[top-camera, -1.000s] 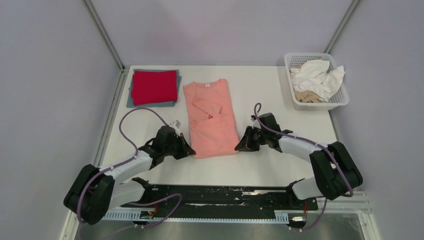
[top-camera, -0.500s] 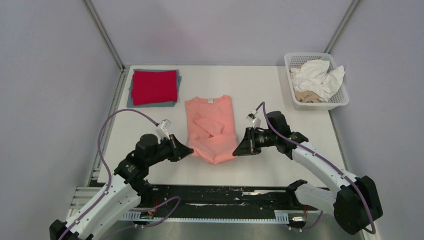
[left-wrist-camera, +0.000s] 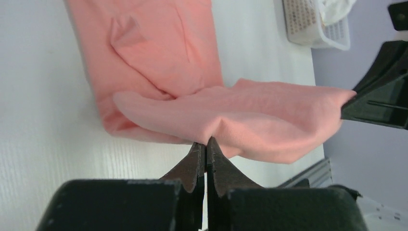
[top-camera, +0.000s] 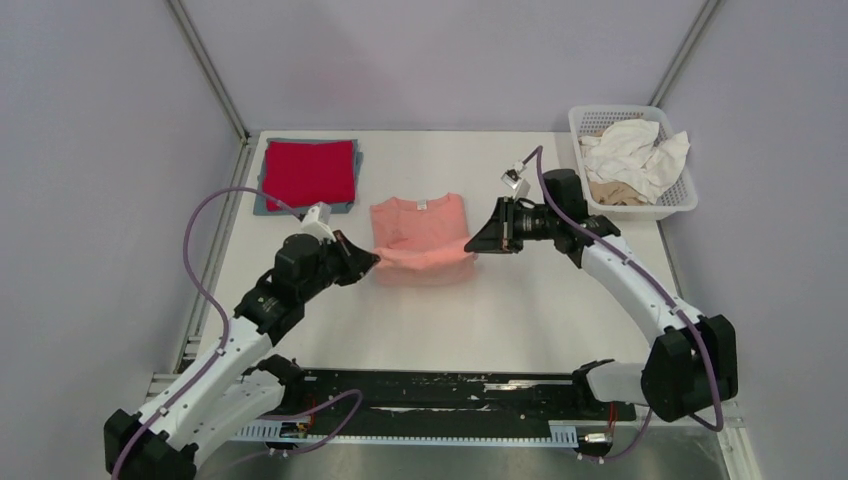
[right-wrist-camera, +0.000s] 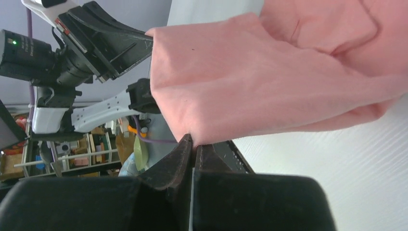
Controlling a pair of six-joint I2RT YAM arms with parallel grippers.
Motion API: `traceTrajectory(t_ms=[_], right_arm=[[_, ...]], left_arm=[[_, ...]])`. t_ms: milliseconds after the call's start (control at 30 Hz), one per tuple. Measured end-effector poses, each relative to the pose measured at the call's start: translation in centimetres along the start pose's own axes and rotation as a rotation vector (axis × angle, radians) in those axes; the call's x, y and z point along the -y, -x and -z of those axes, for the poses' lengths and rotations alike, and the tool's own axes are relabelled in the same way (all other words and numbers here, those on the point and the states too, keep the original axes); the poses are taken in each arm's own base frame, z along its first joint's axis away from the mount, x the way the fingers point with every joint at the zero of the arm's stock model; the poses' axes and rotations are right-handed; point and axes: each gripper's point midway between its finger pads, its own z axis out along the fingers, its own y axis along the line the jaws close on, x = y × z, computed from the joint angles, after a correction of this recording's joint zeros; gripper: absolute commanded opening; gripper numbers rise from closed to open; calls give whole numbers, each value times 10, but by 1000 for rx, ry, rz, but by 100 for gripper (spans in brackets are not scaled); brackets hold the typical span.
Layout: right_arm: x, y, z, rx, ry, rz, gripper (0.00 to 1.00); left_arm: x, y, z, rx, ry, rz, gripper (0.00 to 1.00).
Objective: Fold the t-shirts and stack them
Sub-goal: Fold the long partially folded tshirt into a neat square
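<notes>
A salmon-pink t-shirt [top-camera: 420, 235] lies mid-table with its collar end flat and its lower half lifted and carried over the upper half. My left gripper [top-camera: 374, 262] is shut on the left corner of the raised hem [left-wrist-camera: 231, 120]. My right gripper [top-camera: 474, 242] is shut on the right corner [right-wrist-camera: 240, 77]. The cloth sags between them above the flat part [left-wrist-camera: 149, 43]. A folded red t-shirt [top-camera: 309, 172] rests on a folded grey-blue t-shirt [top-camera: 262, 200] at the back left. White t-shirts [top-camera: 635, 148] and a beige one [top-camera: 612, 192] are crumpled in the basket.
A white plastic lattice basket [top-camera: 680, 205] stands at the back right corner. Grey walls close in the table at the left, back and right. A black rail [top-camera: 430, 390] runs along the near edge between the arm bases.
Both grippers have lifted the pink shirt's bottom hem and carried it away from the bases toward the collar. The shirt now looks about half as long.
</notes>
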Motion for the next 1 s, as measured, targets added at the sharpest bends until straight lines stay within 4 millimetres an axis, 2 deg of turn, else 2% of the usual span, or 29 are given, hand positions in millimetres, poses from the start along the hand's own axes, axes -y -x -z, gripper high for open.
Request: traceTrajectory(t_ms=[233, 400, 533, 800, 1000], right_arm=[[20, 51, -17, 11, -19, -33, 0], [38, 64, -34, -25, -7, -72, 0], [55, 76, -39, -21, 3, -108, 0], [82, 107, -44, 3, 18, -160, 0], [106, 128, -58, 5, 17, -183, 0]], left_arm=[[-41, 32, -32, 45, 148, 66, 0], [-48, 46, -44, 54, 179, 78, 0], [-50, 59, -54, 69, 189, 84, 0], [-60, 80, -88, 54, 214, 105, 0], [-74, 96, -112, 45, 249, 125, 0]])
